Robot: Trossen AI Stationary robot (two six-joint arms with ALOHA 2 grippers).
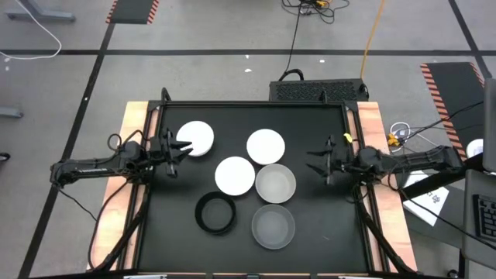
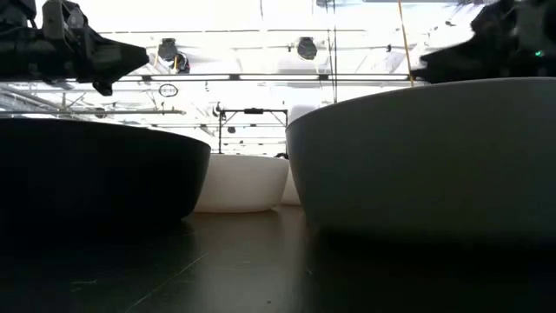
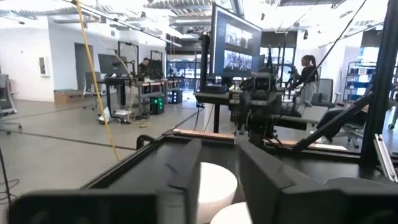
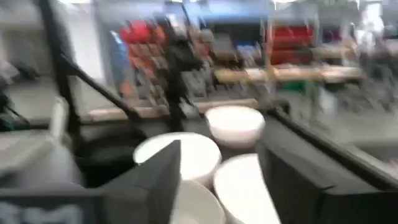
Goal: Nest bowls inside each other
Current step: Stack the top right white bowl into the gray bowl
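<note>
High view: we see six bowls standing apart on the black table, none nested yet. Our left gripper hangs open and empty beside one white bowl. Our right gripper is open and empty too, near the grey bowl.

Even overhead light in high view, soft faint shadows under bowls on black counter. Low view strongly backlit: ceiling blown out, black bowl silhouetted, near grey bowl soft-focused. Left wrist view sharp, bright windows behind. Right wrist view heavily motion-blurred, background smeared, white bowls glaring.
</note>
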